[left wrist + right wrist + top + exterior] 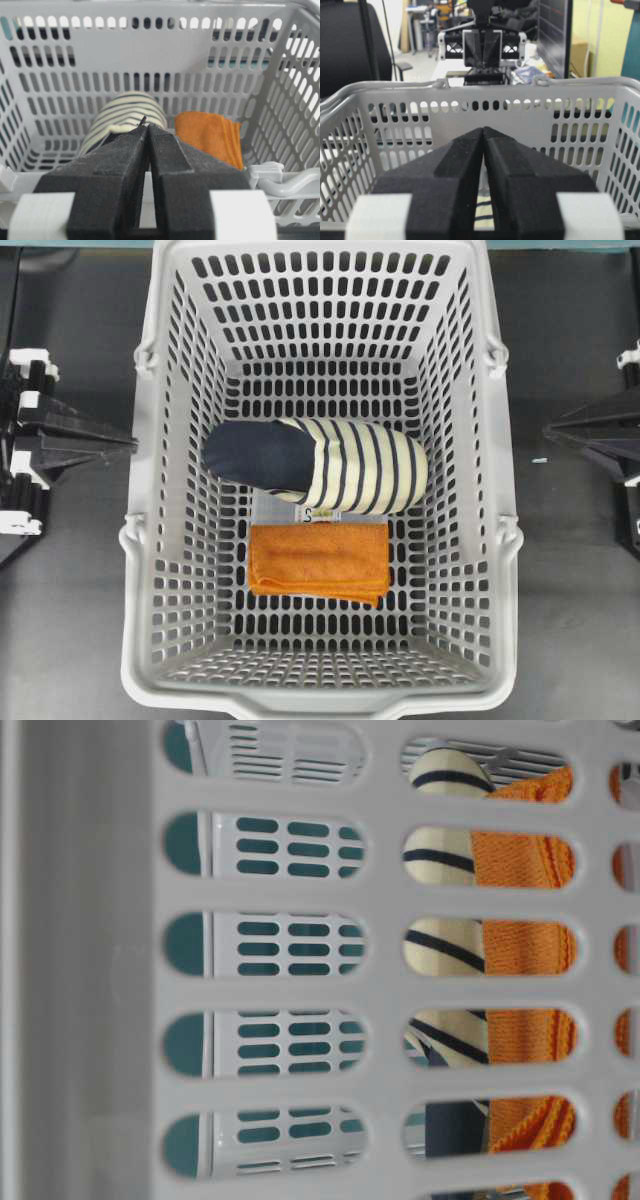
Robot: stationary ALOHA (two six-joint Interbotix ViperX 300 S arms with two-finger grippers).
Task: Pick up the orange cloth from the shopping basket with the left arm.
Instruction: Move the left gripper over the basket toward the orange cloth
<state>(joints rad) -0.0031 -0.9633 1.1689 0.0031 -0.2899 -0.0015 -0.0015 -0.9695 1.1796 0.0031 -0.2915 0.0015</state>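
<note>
The orange cloth (320, 558) lies folded flat on the floor of the light-grey shopping basket (140, 540), toward its near end. It also shows in the left wrist view (210, 135) and through the wall slots in the table-level view (520, 860). My left gripper (128, 445) is shut and empty, outside the basket's left wall (150, 55), its tips (147, 125) level with the rim. My right gripper (550, 430) is shut and empty outside the right wall (470, 95), its tips (483, 129) pointing at the basket.
A navy-and-cream striped slipper (340, 468) lies across the basket floor just behind the cloth, over a small white label (290, 510). It shows in the left wrist view (127, 112). The basket's tall slotted walls stand between both grippers and the contents.
</note>
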